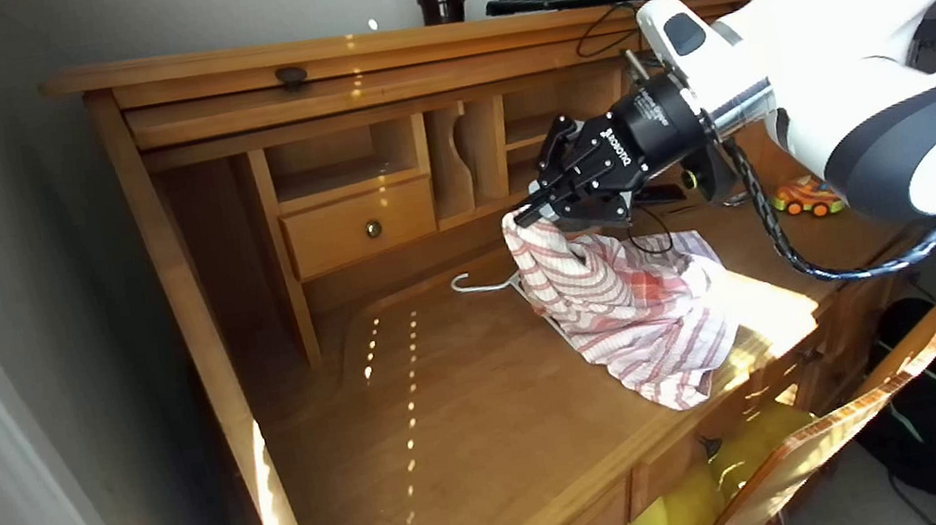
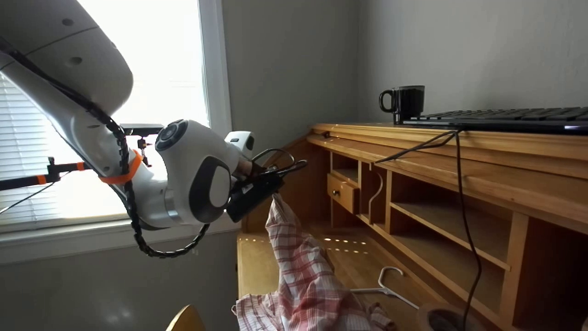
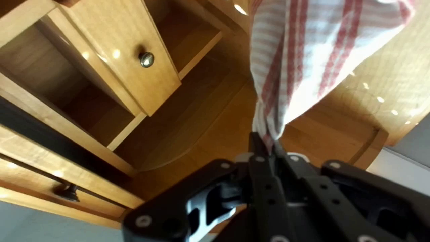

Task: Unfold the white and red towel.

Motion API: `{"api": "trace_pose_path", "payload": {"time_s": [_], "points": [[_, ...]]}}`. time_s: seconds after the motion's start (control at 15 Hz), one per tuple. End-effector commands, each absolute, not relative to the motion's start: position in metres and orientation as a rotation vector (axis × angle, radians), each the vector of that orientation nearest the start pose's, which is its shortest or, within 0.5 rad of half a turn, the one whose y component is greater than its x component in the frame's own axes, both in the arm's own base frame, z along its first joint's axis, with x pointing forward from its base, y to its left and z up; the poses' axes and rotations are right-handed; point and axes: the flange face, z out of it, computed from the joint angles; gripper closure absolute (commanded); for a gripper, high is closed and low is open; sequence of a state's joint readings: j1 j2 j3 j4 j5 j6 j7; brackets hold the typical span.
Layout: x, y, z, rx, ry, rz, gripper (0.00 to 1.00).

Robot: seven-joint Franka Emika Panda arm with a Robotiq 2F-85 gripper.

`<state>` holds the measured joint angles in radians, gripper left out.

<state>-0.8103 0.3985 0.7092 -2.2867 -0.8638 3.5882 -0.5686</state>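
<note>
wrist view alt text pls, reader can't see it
The gripper pinches a gathered end of the white and red towel, which widens toward the top of the picture. Behind it, a wooden desk shows a drawer with a shiny knob beside open compartments.

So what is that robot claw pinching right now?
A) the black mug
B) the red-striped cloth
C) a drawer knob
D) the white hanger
B, since the wrist view shows the gripper shut on a bunched end of the red-striped cloth.
</note>
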Motion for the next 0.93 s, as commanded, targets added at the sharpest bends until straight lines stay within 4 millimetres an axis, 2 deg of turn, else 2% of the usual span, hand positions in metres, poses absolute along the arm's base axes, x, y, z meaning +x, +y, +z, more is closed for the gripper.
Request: {"api": "trace_pose_path", "payload": {"time_s": [0.0, 0.2, 0.4, 0.53, 0.73, 0.87], "points": [[0.572, 0.023, 0.366, -2.457, -1.535, -1.677, 0.99], [0.582, 0.024, 0.366, -2.582, -1.394, -1.686, 0.99], [0.589, 0.025, 0.35, -2.686, -1.336, -1.687, 0.99], [0.588, 0.039, 0.327, -2.743, -1.35, -1.643, 0.99], [0.582, 0.071, 0.296, -2.779, -1.373, -1.614, 0.99], [0.579, 0.095, 0.284, -2.768, -1.354, -1.648, 0.99]]}}
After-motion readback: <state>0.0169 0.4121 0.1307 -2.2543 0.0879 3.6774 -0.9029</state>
